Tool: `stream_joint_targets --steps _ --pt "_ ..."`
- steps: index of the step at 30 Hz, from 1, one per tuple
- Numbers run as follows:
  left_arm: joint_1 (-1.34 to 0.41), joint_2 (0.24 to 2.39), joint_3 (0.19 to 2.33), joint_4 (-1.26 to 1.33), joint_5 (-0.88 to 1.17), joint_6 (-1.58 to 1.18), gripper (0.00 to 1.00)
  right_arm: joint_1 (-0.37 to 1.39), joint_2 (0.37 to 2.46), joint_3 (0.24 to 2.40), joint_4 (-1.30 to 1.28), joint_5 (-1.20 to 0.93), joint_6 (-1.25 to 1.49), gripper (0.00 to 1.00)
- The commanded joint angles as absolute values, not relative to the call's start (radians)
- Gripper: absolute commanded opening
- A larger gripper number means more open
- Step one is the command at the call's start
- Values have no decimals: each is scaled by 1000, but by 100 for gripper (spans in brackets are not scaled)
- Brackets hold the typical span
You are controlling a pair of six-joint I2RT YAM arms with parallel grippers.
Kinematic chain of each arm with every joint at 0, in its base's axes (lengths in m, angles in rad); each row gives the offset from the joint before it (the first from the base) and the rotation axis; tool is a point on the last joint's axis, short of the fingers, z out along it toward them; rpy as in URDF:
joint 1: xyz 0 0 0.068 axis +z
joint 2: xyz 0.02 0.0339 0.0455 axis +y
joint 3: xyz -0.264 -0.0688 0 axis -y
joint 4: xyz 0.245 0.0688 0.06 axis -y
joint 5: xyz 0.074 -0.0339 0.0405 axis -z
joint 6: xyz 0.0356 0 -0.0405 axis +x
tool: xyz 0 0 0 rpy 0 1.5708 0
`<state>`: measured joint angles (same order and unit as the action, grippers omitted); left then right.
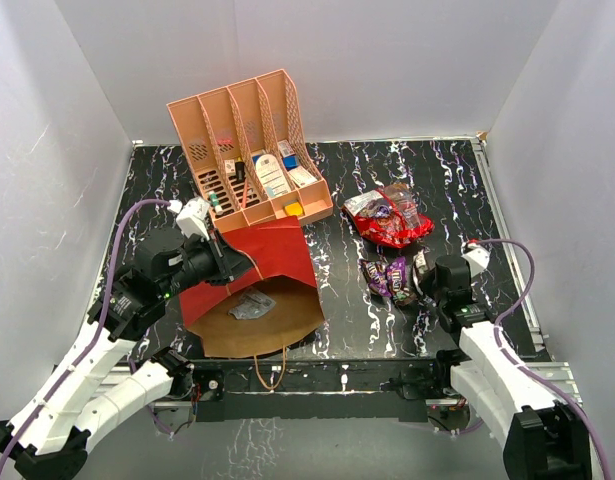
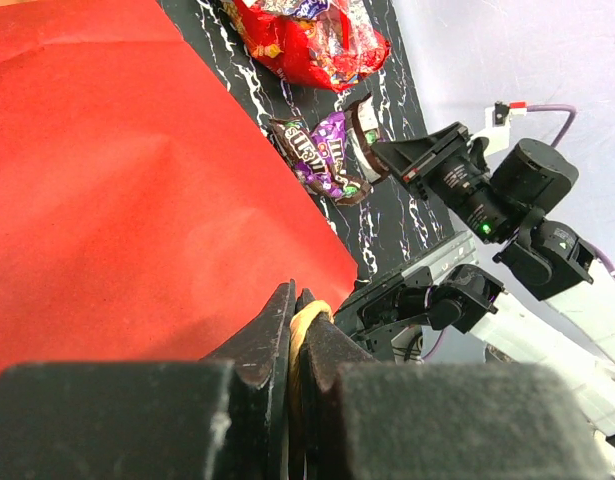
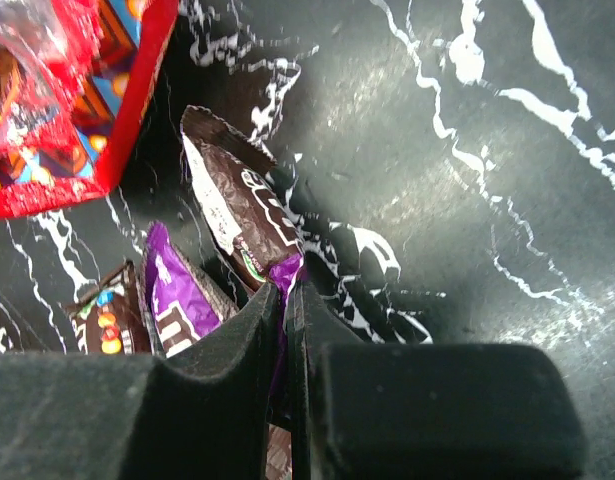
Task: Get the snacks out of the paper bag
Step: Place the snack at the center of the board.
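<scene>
The paper bag (image 1: 272, 258) lies on its side, red outside, its brown mouth facing the near edge. A silvery wrapper (image 1: 252, 305) lies inside the mouth. My left gripper (image 1: 225, 262) is at the bag's upper left edge, shut on a tan cord handle (image 2: 305, 318) against the red paper (image 2: 137, 180). To the right, a shiny red bag (image 1: 389, 222) and the purple and dark brown candy packs (image 1: 387, 278) lie on the table. My right gripper (image 3: 285, 290) is shut on the purple end of a brown packet (image 3: 237, 200), beside a purple pack (image 3: 177, 300).
A salmon-pink slotted organizer (image 1: 252, 140) with small boxes stands behind the paper bag. White walls close in the black marbled table (image 1: 447, 190) on three sides. The bag's second cord handle (image 1: 270, 372) hangs over the near edge between the arm bases.
</scene>
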<state>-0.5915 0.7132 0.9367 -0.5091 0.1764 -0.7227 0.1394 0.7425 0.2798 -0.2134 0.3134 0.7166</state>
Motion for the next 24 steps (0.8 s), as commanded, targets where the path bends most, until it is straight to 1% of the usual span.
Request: stream_joint_targets --steps 1,7,16,20,24 --pt "-589 694 966 -498 190 -726 0 127 733 276 -130 228 727 7" --pt "-588 692 965 -496 192 -728 0 97 802 286 -109 173 730 7" --pt "-588 684 958 -507 179 -720 0 86 808 269 -152 121 763 8" --pt "-588 697 961 -501 187 -717 0 87 798 287 -189 154 764 18" --pt "-589 701 962 -497 187 -716 0 87 798 310 -202 190 743 34"
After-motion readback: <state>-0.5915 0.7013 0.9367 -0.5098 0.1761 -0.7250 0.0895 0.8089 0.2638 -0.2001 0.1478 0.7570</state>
